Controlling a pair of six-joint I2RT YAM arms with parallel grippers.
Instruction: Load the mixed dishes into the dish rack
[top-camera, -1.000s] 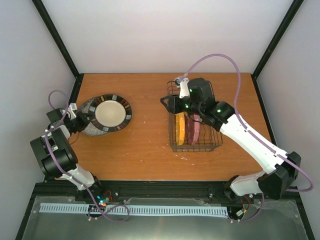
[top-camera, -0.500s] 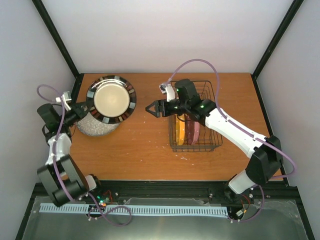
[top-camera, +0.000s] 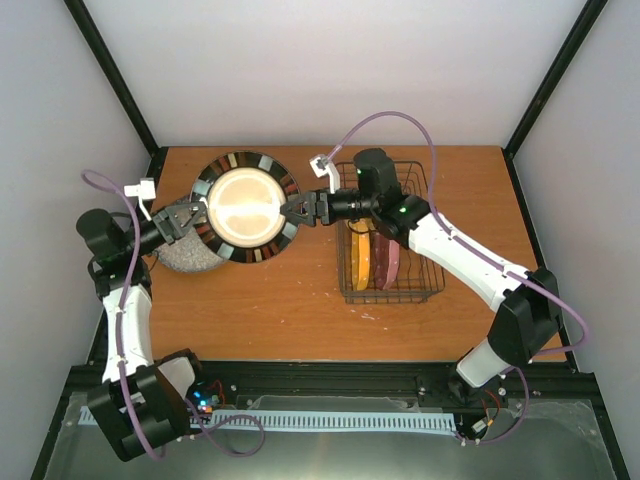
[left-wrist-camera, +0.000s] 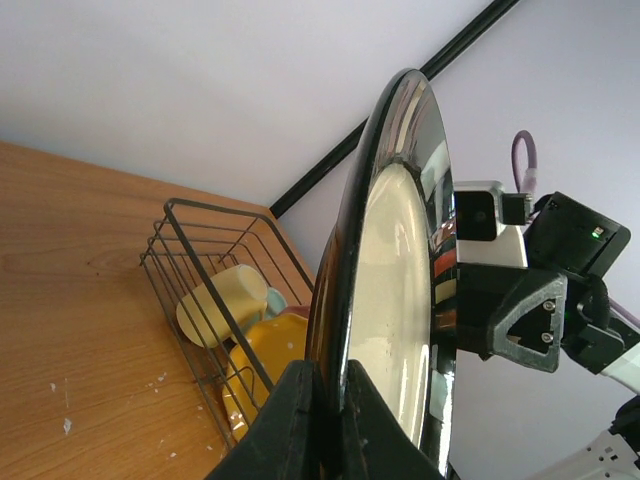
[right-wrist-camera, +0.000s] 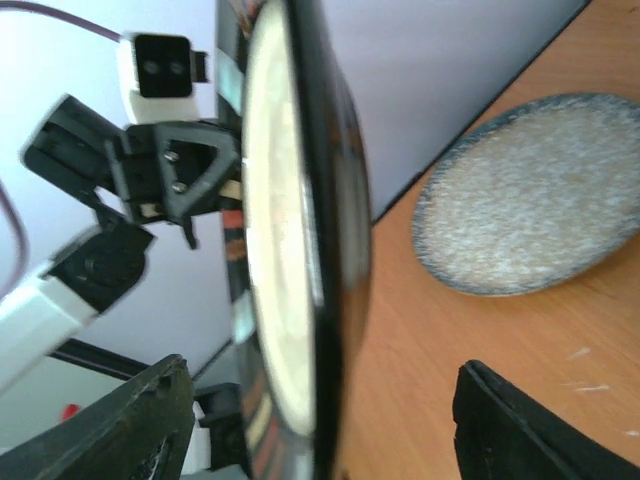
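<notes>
Holding the dark-rimmed plate (top-camera: 245, 207) clamped, left end effector (top-camera: 195, 221); right end effector (top-camera: 298, 208) apart at its rim.

Top external: you look down from high behind the near edge onto the whole table (top-camera: 290, 310).
Left wrist: close along the dark-rimmed plate (left-wrist-camera: 395, 300), facing the dish rack (left-wrist-camera: 215, 208).
Right wrist: close, facing the grey speckled plate (right-wrist-camera: 530, 220).
Shared: that dark-rimmed plate, all views.

The top view was lit bright and even from above, only soft shadows thrown on the wooden table (top-camera: 270, 300). Hot glare was picked up on the cream centre of the black-rimmed plate (top-camera: 245, 207). Right wrist close-ups were rendered pretty blurry.
</notes>
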